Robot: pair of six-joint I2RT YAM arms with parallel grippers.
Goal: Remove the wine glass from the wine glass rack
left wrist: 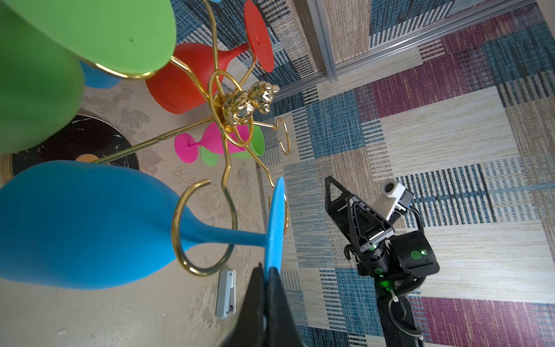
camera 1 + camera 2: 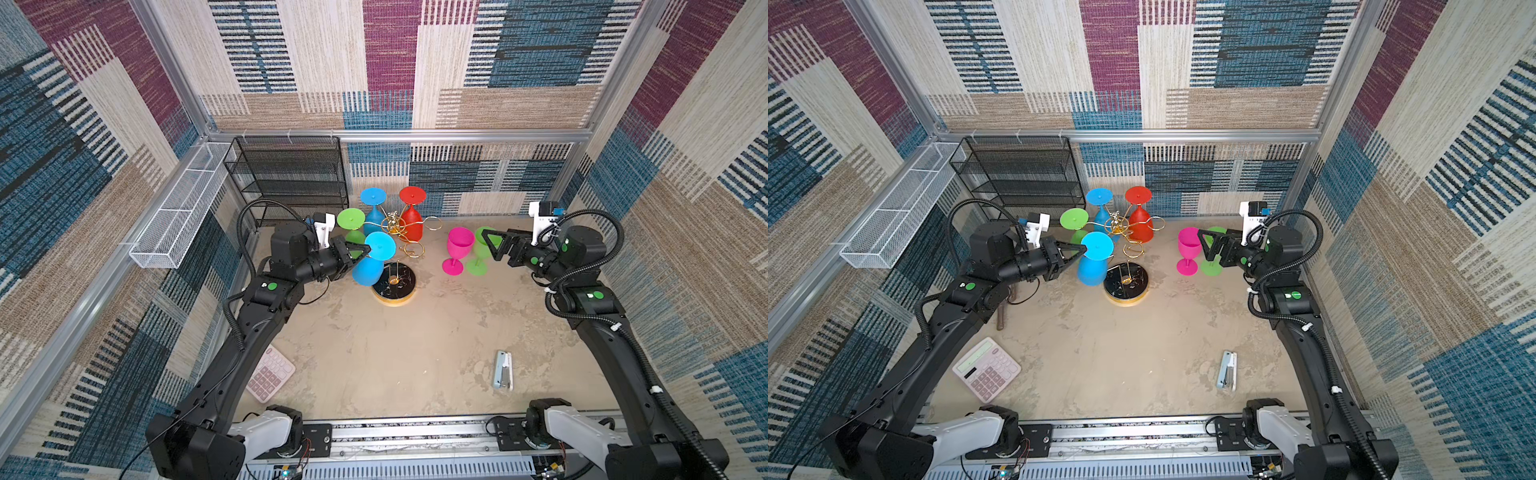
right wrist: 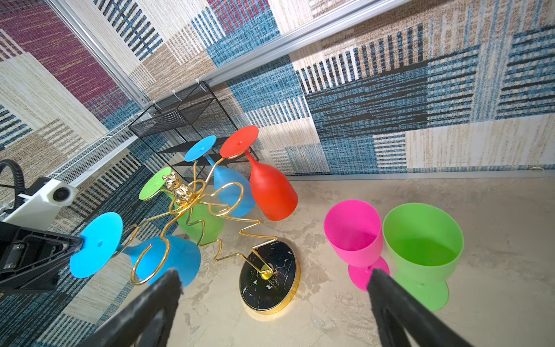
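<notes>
Four plastic stemmed glasses hang bowl-down on the gold wire, tree-shaped wine glass rack [image 2: 394, 287] with its round black marbled base.

- Standing glasses: a pink goblet [image 2: 459, 248] and a green goblet [image 3: 420, 240] stand on the table at the rack's three o'clock.
- Item in hand: sky-blue wine glass [image 2: 368, 272], at seven o'clock of the rack's crown. It is tilted, and its stem passes through an open-ended ring.
- Left gripper [image 2: 365, 249]: pinched tight on the rim of that glass's foot disc, reaching in from nine o'clock.
- Right gripper [image 2: 490, 246]: fingers spread wide and empty, held high above the table.
- Hazards (judged):
  - The thin edge pinch may slip and drop the glass onto the base.
  - A pull away from the ring's gap would snag the wire and could drag or tip the rack.
  - The hanging green glass [image 2: 351, 219] just beside could be knocked.
</notes>
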